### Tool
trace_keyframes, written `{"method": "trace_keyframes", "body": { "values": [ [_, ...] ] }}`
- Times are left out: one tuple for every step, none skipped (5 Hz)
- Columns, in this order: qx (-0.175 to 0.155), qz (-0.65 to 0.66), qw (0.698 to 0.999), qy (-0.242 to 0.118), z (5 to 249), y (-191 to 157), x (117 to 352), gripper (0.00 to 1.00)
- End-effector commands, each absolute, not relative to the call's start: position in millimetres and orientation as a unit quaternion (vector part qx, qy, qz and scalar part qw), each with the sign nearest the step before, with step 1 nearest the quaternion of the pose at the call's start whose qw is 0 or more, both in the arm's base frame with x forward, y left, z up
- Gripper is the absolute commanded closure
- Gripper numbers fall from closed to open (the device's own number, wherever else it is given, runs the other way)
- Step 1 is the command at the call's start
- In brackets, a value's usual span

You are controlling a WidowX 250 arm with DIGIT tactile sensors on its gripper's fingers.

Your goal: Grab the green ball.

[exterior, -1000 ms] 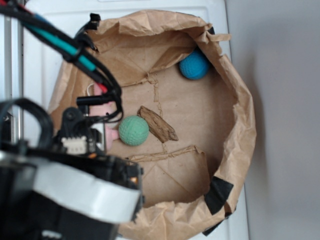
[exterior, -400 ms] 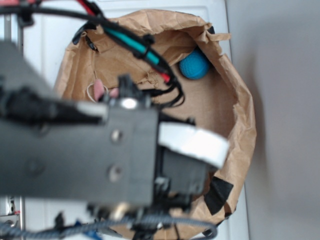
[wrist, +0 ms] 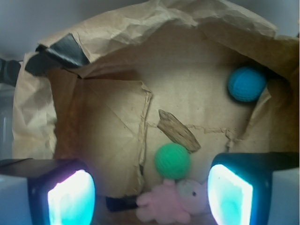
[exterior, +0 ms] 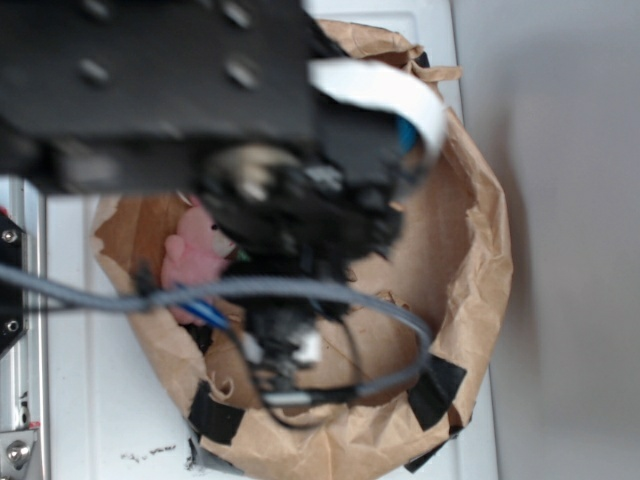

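Note:
In the wrist view the green ball lies on the floor of a brown paper bag, touching a piece of wood and the pink plush bunny below it. My gripper hangs open above the bag; its two glowing pads stand far apart with nothing between them, and the ball sits below, nearer the right pad. In the exterior view the arm covers the ball; only the bunny shows beside it.
A blue textured ball rests in the bag's far right corner. The crumpled paper walls rise all round, patched with black tape. The bag stands on a white surface.
The arm has swung over the bag from the left and now covers most of its inside, hiding the green ball, the wood and the blue ball in the exterior view.

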State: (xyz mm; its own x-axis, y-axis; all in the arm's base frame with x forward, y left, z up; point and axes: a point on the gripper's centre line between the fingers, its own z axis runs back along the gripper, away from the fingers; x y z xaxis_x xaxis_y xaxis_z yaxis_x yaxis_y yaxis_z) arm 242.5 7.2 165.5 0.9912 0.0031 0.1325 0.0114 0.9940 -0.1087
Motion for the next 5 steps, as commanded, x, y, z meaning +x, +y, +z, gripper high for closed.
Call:
{"method": "trace_keyframes", "body": {
  "values": [
    [-0.01, -0.019, 0.996, -0.086, 140.5, 15.6, 209.7, 0.0],
    [0.005, -0.013, 0.996, -0.083, 126.7, 12.0, 211.8, 0.0],
    [0.007, 0.0, 0.997, -0.077, 122.5, 14.6, 221.3, 0.0],
    [-0.006, 0.011, 0.998, -0.064, 133.3, 16.5, 232.3, 0.0],
    [-0.03, 0.019, 0.998, -0.051, 153.7, 19.9, 238.6, 0.0]
  ]
}}
